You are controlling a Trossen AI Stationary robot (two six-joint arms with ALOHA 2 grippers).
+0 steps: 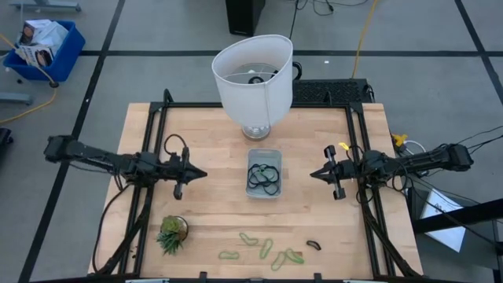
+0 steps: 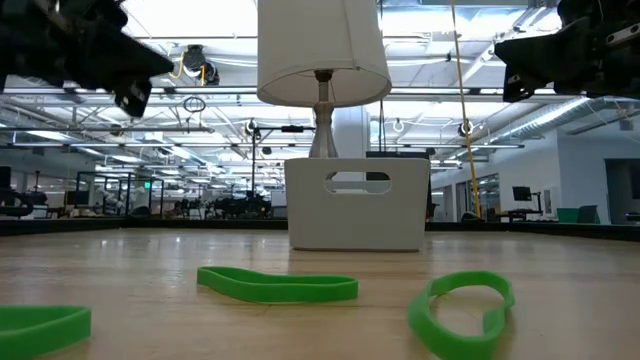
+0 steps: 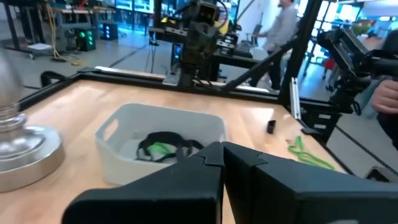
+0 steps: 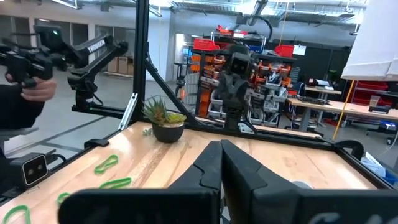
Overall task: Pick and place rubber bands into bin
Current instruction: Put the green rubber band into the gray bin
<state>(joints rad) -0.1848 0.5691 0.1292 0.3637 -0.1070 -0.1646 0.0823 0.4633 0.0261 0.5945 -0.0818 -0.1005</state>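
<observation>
Two claws are above the surface, one on either side of the bin [image 1: 264,174], each with its fingers pressed together and holding nothing. The left claw [image 1: 200,173] points toward the bin from one flank, the right claw [image 1: 316,174] from the other, both well clear of it and neither reaching down.

Inside the bin lie several dark rubber bands [image 1: 263,178], with one green loop among them showing in the left wrist view [image 3: 160,149]. On the side of the bin away from the lamp [image 1: 253,77], near the surface's edge, a scatter of green rubber bands [image 1: 267,249] lies loose, and one small dark band [image 1: 313,245] sits just beyond them toward the right arm's side. A small potted plant [image 1: 171,233] stands on the left arm's side of that scatter.

Judging from this, the task is partly done and the arms are between picks. The next move calls for one claw to spread, swing away from the bin toward the loose bands, and come down low enough to pinch a thin, flat loop off the wood; the small dark one is nearer the right claw.
</observation>
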